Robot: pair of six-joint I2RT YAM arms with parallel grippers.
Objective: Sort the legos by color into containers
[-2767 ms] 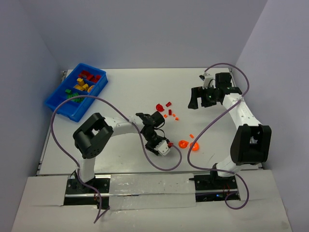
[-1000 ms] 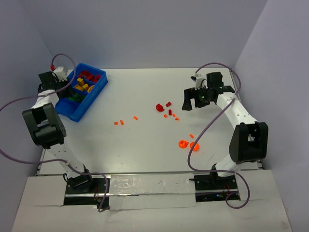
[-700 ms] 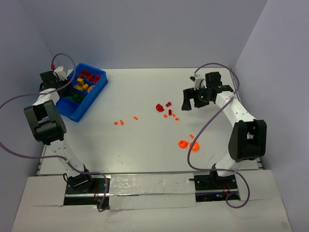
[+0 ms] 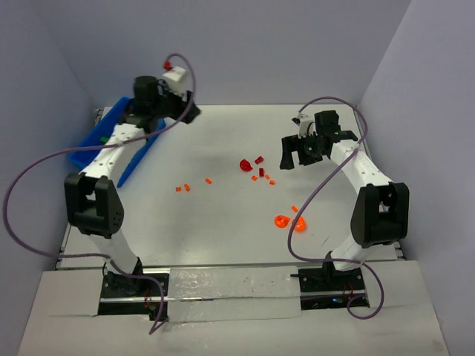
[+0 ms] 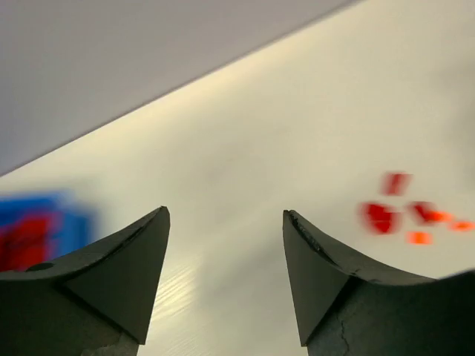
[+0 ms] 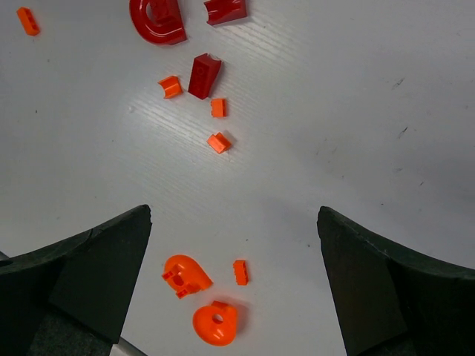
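The left end effector [image 5: 223, 215], jaws apart and holding nothing, hangs above the counter [image 4: 223, 237] near the blue bin [image 4: 83, 150] at the far-left corner. The right end effector [image 6: 234, 215], spread wide and empty, hovers over red and orange legos [image 6: 204, 74] scattered mid-counter, well apart from the bin.

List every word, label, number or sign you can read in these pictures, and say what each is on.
None can be read in any view. The blue bin, the legos and the table show no lettering. The left wrist view is too blurred to show any fine print.
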